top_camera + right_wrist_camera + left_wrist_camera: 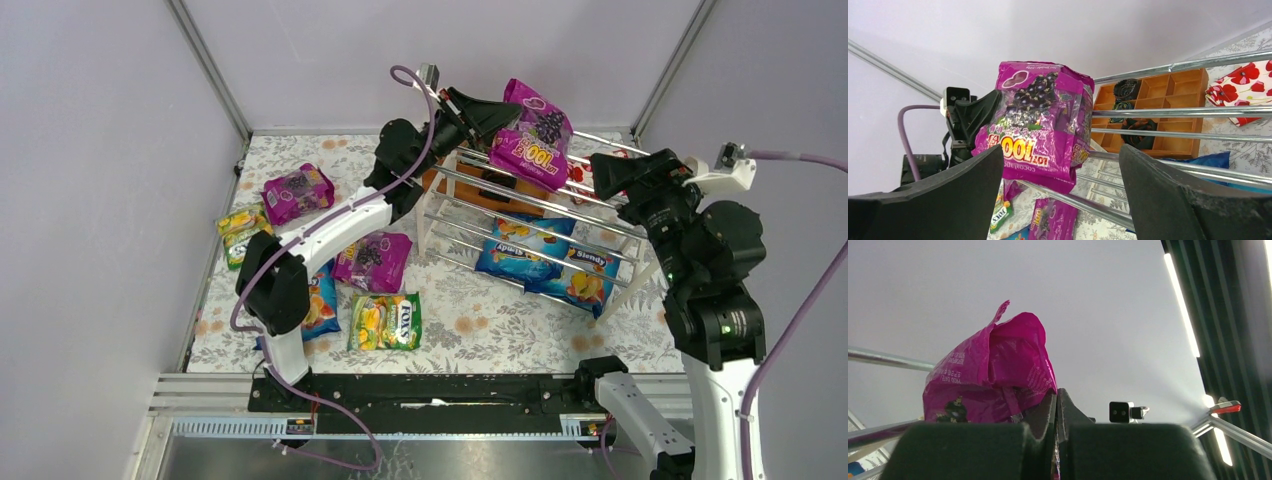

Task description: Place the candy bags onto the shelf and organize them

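left gripper (pixel 1057 407): pinching magenta bag (pixel 993 375) | right gripper (pixel 1060 162): spread, facing bag

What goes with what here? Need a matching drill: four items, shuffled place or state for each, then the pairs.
Column A
1. left gripper
2. right gripper
3. blue Slendy bags
4. green FOX'S bag

Column B
a. lying flat on the table, in front of the shelf
b. open, holding nothing
c. lying inside the shelf, below its top rods
d. shut on a magenta grape bag, up at the shelf's top

Pairs: 1-d, 2-b, 3-c, 4-a
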Motion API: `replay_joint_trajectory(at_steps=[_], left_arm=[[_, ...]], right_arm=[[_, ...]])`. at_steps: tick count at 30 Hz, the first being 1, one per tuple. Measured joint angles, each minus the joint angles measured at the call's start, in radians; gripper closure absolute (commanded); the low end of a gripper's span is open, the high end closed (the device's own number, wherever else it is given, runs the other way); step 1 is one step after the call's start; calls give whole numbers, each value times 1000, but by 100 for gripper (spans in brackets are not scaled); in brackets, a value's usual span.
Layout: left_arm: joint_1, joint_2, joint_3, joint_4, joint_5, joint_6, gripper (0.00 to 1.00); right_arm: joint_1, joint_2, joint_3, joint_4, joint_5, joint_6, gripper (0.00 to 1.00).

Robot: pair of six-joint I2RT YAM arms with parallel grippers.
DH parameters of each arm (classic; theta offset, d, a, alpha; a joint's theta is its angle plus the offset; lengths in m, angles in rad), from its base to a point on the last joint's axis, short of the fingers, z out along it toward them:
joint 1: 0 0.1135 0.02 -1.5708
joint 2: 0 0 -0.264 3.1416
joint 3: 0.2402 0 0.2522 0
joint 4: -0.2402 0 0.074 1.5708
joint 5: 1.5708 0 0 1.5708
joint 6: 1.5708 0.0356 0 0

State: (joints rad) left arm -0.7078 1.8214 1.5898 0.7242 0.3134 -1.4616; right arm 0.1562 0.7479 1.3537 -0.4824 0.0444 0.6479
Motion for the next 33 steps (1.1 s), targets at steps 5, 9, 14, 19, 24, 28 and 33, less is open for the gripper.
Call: replay_joint_trajectory(at_steps=[5, 9, 14, 19, 24, 28, 33], left_arm=[[0, -32, -33, -34, -11, 49, 57], [6, -66, -41, -110, -19, 115, 34], [8, -109, -37, -274, -24, 255, 9], [-9, -175, 27, -507, -21, 455, 1], [2, -285, 58, -649, -31, 615, 1], [13, -392, 63, -707, -35, 707, 1], [11, -503, 60, -772, -65, 797, 1]], right_arm=[[0, 117, 68, -24, -60, -27, 12], [0, 269, 177, -48, -162, -44, 8], [0, 389, 206, -98, -257, -46, 3], [0, 414, 233, -155, -265, -53, 9], [0, 404, 237, -148, -276, -43, 20], [0, 405, 229, -121, -302, -22, 17], [5, 405, 198, -90, -320, -4, 13]])
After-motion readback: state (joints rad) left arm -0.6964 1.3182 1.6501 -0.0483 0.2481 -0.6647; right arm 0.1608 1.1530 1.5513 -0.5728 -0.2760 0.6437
